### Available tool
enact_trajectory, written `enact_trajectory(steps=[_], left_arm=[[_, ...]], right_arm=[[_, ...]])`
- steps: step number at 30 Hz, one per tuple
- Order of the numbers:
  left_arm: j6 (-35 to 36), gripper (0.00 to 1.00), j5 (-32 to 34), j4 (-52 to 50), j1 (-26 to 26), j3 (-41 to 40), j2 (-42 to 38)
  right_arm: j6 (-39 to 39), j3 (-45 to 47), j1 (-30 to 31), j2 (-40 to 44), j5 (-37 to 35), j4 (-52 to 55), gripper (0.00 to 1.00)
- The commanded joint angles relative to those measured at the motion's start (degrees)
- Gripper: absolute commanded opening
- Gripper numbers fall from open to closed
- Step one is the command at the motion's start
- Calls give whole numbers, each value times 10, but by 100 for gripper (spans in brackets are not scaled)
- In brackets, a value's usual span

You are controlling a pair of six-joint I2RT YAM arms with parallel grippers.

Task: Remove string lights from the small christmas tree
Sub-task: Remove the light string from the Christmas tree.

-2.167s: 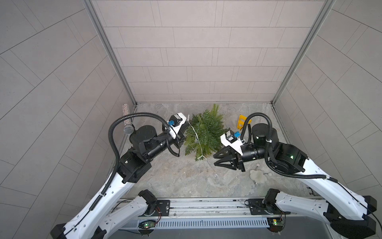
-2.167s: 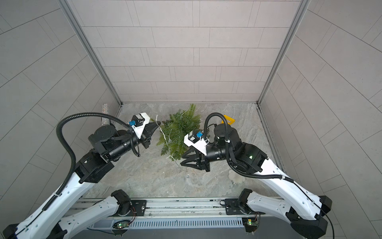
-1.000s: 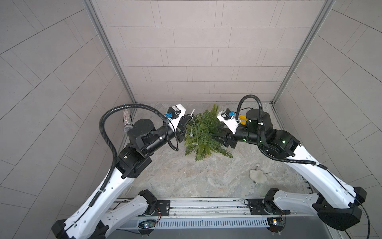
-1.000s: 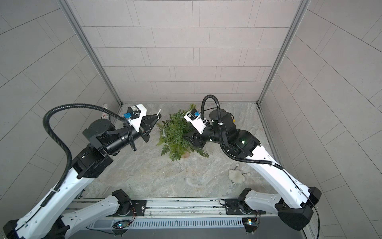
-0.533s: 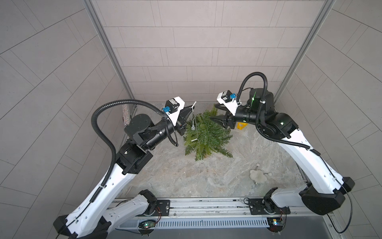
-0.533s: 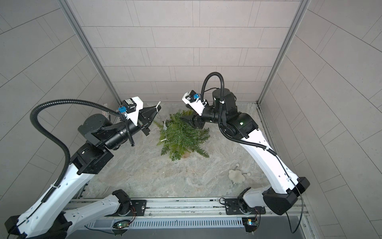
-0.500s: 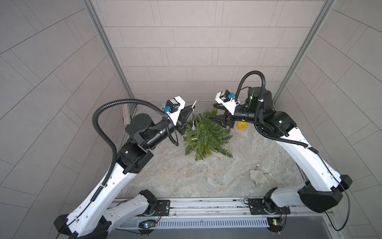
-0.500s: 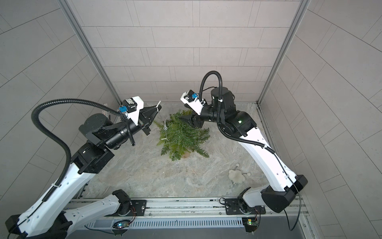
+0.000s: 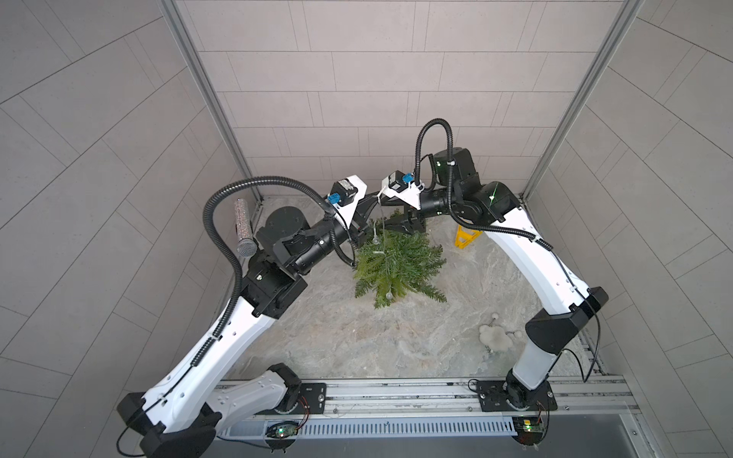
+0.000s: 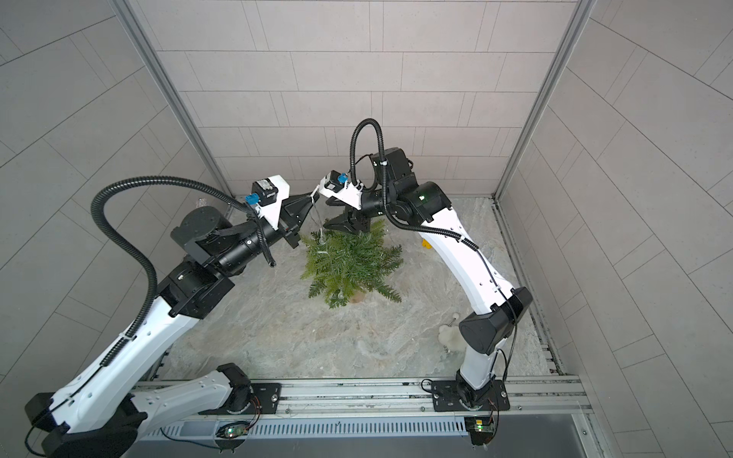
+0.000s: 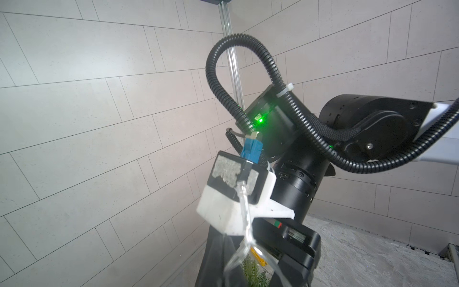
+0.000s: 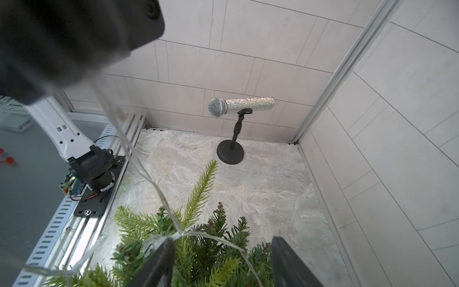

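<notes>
- small christmas tree [image 9: 398, 265] stands mid-frame on the surface [image 9: 357, 337], with the string lights [image 12: 179, 233] looped through its branches.
- right end effector [image 9: 392, 216]: jaws apart, empty, just above the treetop. It is the nearer arm to the tree.
- left end effector [image 9: 375, 195]: pinched shut on the wire, which hangs near-vertical down-frame into the tree, just left of the right jaws.

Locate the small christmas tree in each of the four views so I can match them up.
In a top view: the small christmas tree stands mid-table, between the two arms.
In a top view: the same spot.
Left wrist: only a few green tips show, behind the string lights.
Right wrist: its branches fill the foreground, nearer than the microphone stand.
Shared landmark: the marbled tabletop.
</notes>
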State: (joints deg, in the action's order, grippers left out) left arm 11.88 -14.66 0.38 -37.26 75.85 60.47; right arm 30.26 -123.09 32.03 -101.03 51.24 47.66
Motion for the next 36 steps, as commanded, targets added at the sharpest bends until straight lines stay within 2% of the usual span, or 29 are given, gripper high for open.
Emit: enact_trajectory(steps=[1, 8, 12, 19, 24, 28, 36], left_arm=[[8, 0, 2, 47, -1, 9, -10], [8, 0, -2, 50, -2, 12, -11], [8, 0, -3, 54, -2, 10, -6], [5, 0, -4, 62, -2, 9, -1], [4, 0, -4, 62, -2, 6, -4], [1, 0, -7, 60, -2, 3, -5], [-15, 0, -30, 57, -2, -3, 2]], right_arm=[[20, -29, 1, -10, 66, 31, 63], [-5, -36, 1, -21, 92, 4, 63], [-30, -35, 4, -29, 63, -25, 60], [-53, -42, 3, -54, 60, -55, 56], [-105, -42, -11, -65, 55, -108, 41], [-120, -44, -20, -65, 49, -129, 33], [-140, -43, -50, -60, -14, -140, 17]])
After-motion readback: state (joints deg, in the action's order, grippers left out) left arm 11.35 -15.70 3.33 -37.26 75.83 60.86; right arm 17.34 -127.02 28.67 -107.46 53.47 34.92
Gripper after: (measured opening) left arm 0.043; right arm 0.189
